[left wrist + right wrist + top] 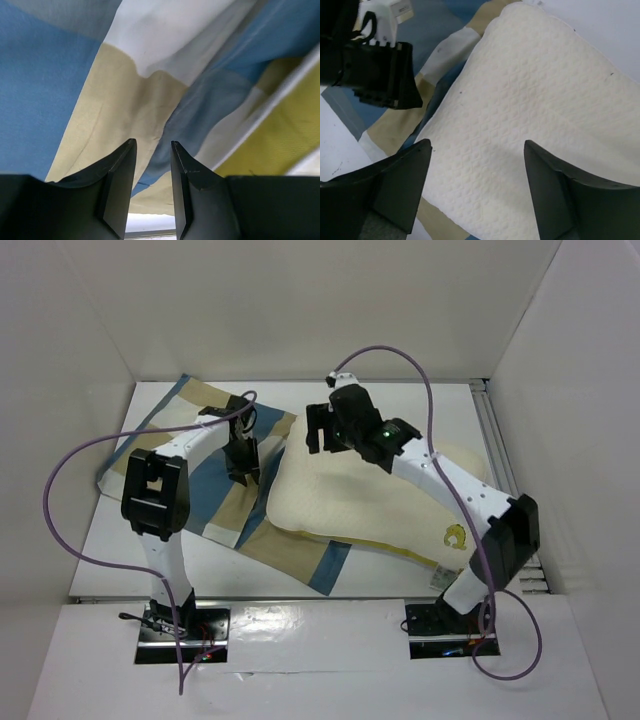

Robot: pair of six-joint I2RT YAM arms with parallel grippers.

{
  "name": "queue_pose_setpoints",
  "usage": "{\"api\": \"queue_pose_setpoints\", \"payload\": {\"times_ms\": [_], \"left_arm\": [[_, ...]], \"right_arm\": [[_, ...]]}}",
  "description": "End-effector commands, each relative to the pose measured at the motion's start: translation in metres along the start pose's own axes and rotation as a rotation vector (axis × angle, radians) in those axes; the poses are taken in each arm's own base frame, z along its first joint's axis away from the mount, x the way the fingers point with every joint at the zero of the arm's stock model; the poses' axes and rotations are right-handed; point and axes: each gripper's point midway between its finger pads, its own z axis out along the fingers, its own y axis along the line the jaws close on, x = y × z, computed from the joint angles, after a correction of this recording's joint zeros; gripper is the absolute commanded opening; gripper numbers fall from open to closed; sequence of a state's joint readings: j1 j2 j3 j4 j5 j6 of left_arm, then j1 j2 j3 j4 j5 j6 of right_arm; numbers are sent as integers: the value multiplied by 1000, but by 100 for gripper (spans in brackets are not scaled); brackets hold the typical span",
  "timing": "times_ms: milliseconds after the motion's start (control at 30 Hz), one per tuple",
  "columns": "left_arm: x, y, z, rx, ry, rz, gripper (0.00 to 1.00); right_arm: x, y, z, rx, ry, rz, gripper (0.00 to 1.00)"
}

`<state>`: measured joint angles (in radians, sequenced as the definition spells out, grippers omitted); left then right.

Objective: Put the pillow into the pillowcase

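On the white table [400, 400], the checked pillowcase [215, 490] lies spread at the left. The cream quilted pillow [350, 495] rests to its right, overlapping the cloth. The right gripper [477, 145] hangs released, jaws wide, over the pillow's far left corner. The left gripper [152, 142] points down at the pillowcase, jaws narrowly apart; whether it pinches cloth cannot be told.

In the top view the left arm [160, 495] rises from the lower left and bends toward centre frame, wrist turned down. The left pincer [244, 468] points downward, its 2 fingers [120, 185] a narrow gap apart. The right arm [470, 500] stretches from lower right to upper centre. The right pincer [322, 432] is spread wide.
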<state>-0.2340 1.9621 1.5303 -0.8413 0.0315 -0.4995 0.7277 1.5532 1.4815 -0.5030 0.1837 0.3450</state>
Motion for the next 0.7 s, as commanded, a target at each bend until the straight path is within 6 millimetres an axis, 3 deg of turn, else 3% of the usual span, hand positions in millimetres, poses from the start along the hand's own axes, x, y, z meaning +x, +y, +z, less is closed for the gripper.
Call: {"api": "queue_pose_setpoints", "payload": {"times_ms": [0,33,100,133,300,333,367,400,433,467,667], "left_arm": [[-2,-4,5,33,-6,-1,47],[0,-3,8,32,-4,-2,47],[1,-5,15,38,9,-13,47],[6,-6,17,35,20,-5,47],[9,-2,34,18,36,-6,47],[11,-1,38,13,47,-7,47],[11,-1,38,13,47,-7,45],[11,-1,38,13,47,-7,45],[11,4,42,-13,45,-8,44],[7,4,40,-19,32,-7,43],[-3,4,37,-40,19,5,23]], "right_arm": [[26,-7,31,-2,145,37,83],[29,-5,50,12,177,43,86],[40,-6,67,36,237,36,96],[49,-5,87,53,268,54,98],[83,-6,131,94,322,86,99],[98,-13,138,125,351,90,94],[101,-16,141,143,353,97,85],[108,-18,142,148,362,95,68],[113,-22,142,166,368,100,42],[115,-28,137,187,358,108,0],[91,-26,97,125,236,110,0]]}}
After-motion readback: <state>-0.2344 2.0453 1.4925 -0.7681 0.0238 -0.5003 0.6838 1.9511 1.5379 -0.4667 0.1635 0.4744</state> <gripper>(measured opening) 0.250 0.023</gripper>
